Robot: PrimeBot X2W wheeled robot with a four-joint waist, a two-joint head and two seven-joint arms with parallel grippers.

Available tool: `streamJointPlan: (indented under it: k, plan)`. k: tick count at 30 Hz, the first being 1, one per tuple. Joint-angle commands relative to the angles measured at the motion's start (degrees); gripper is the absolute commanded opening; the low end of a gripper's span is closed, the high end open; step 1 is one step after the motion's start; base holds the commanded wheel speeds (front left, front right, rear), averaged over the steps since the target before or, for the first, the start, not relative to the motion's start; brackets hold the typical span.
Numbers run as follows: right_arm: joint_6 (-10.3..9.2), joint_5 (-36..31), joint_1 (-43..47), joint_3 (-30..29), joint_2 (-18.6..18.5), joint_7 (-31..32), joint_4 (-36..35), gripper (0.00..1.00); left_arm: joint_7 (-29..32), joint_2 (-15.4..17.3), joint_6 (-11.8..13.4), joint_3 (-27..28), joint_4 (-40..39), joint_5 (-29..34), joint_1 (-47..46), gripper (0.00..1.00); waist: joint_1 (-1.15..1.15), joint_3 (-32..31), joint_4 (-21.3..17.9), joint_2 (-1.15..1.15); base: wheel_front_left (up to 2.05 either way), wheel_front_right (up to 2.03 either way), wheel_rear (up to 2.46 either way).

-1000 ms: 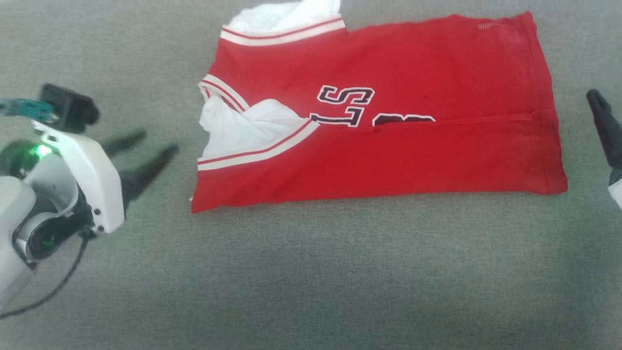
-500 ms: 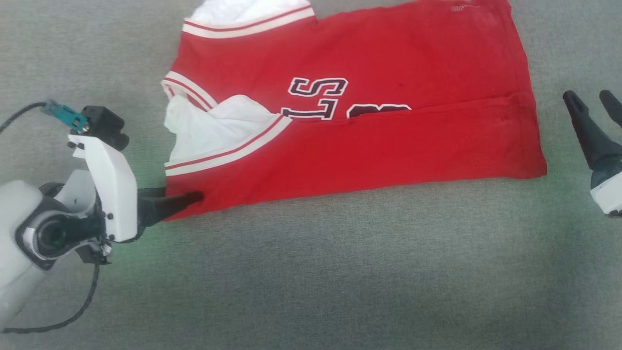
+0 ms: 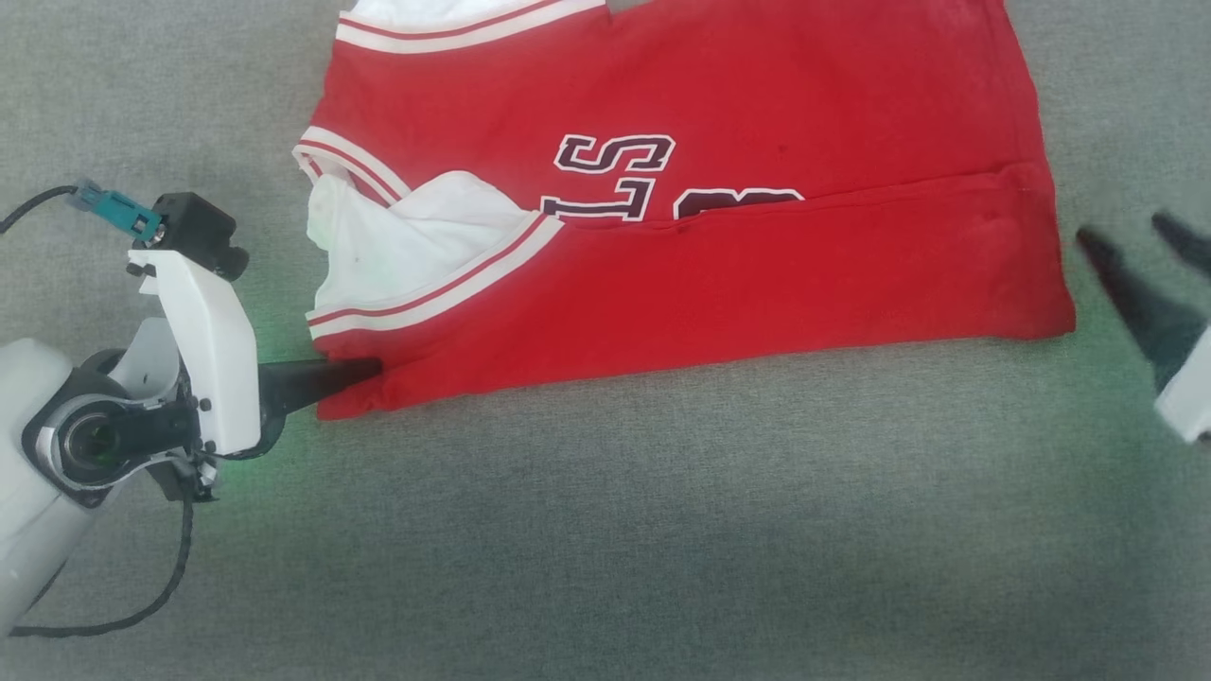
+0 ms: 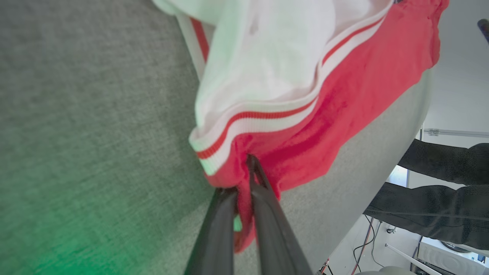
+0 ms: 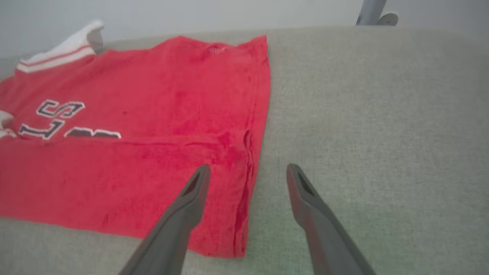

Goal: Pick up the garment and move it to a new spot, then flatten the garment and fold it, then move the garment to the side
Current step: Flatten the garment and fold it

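The garment (image 3: pixel 757 284) is a red T-shirt with white sleeves and striped trim, lying partly folded on the grey surface, with part of its dark lettering showing. My left gripper (image 3: pixel 369 371) is shut on its near-left corner, just below the striped sleeve trim. In the left wrist view the red cloth (image 4: pixel 344 95) bunches between the two fingers of the left gripper (image 4: pixel 240 175). My right gripper (image 3: pixel 1126 232) is open and blurred, just right of the garment's right edge. In the right wrist view its fingers (image 5: pixel 248 168) straddle the near-right edge of the garment (image 5: pixel 153 95), above it.
A grey cloth-covered surface (image 3: pixel 605 520) spreads wide in front of the garment. A black cable (image 3: pixel 142 605) hangs from my left wrist. Beyond the surface's edge are dark-clothed limbs of a person (image 4: pixel 439 191). A grey chair leg with a caster (image 5: pixel 372 11) stands behind.
My left gripper, open and left of the garment one second ago, has swung in and shut on its near-left corner. The head camera has shifted. The right gripper has come further into view.
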Motion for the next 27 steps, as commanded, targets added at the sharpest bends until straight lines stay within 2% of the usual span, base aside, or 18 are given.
streamJointPlan:
  k: [1, 5, 13, 14, 15, 16, 17, 18, 22, 27]
  plan:
    - [0.01, 0.2, 0.97, 2.63, -1.56, 4.82, -0.08, 1.0, 0.01, -1.47, -0.14, -1.29, 0.2, 0.97, 1.31, 0.0, 0.0, 0.27, 0.22, 0.0, 0.0, 0.0, 0.0]
    - [0.0, 0.71, -0.98, 7.81, -5.4, 14.89, -0.45, 1.0, -0.41, -1.73, -0.45, -1.07, -0.43, 1.57, 0.69, 0.0, 0.0, 0.98, 0.36, 0.0, 0.0, 0.0, 0.0]
    - [0.0, -0.03, -7.37, 10.83, -4.67, 21.86, 5.92, 1.0, -1.5, -3.03, -0.83, -0.89, -0.76, 2.4, -0.25, 0.0, 0.0, 2.18, 1.41, 0.0, 0.0, 0.0, 0.0]
    - [0.0, -0.29, -7.64, 11.36, -4.47, 22.13, 6.61, 0.91, -1.68, -3.16, -0.89, -0.82, -0.75, 2.48, -0.26, 0.0, 0.0, 2.18, 1.57, 0.0, 0.0, 0.0, 0.0]
    - [0.0, -0.37, -7.68, 11.62, -4.11, 22.35, 7.25, 0.44, -2.03, -3.27, -0.86, -0.73, -0.67, 2.57, -0.25, 0.0, 0.0, 2.15, 1.72, 0.0, 0.0, 0.0, 0.0]
    - [0.01, -0.16, -7.69, 12.08, -3.85, 22.54, 7.61, 0.2, -2.28, -3.33, -0.91, -0.65, -0.66, 2.7, -0.17, 0.0, 0.0, 2.1, 1.85, 0.0, 0.0, 0.0, 0.0]
    - [0.01, -0.16, -7.69, 12.08, -3.85, 22.54, 7.61, 0.2, -2.28, -3.33, -0.91, -0.65, -0.66, 2.7, -0.17, 0.0, 0.0, 2.1, 1.85, 0.0, 0.0, 0.0, 0.0]
    - [0.01, 0.28, -7.7, 12.38, -3.54, 22.41, 7.87, 0.0, -2.63, -3.36, -0.98, -0.59, -0.66, 2.79, 0.06, 0.0, 0.0, 1.95, 1.97, 0.0, 0.0, 0.0, 0.0]
    - [-0.01, 0.5, -6.37, 11.5, -4.29, 20.57, 7.96, 0.0, -4.56, -2.54, -1.17, 0.13, -1.52, 2.63, 1.54, 0.0, 0.0, 0.64, 2.58, 0.0, 0.0, 0.0, 0.0]
    - [-0.01, 1.1, -3.18, 9.93, -5.93, 19.26, 5.67, 0.0, -8.83, 0.16, -1.32, 1.24, -5.9, 2.96, 5.01, 0.0, 0.0, -1.88, 3.14, 0.0, 0.0, 0.0, 0.0]
